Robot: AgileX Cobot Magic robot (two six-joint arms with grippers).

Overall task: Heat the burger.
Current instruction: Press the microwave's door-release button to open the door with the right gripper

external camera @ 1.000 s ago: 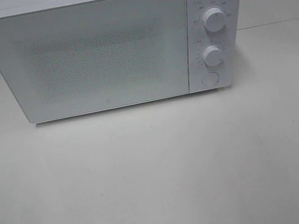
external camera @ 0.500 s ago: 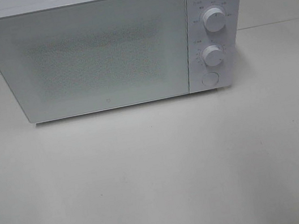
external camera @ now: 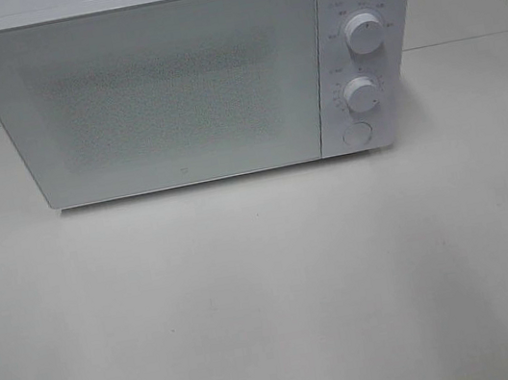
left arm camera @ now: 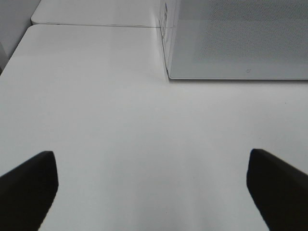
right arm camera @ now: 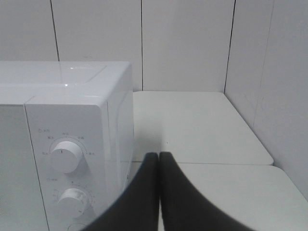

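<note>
The burger is out of view in every frame. A white microwave stands at the back of the table with its door closed; its front corner and its control side appear in the wrist views. My left gripper is open, its dark fingers wide apart over bare table in front of the microwave's left end. My right gripper is shut with nothing between its fingers, to the right of the microwave. Neither gripper appears in the exterior high view.
Two round knobs and a round button sit on the microwave's right panel. White tabletop spreads in front. A tiled wall rises behind and to the right.
Nothing differs in the exterior high view across the three frames; the microwave stays closed and no arm enters.
</note>
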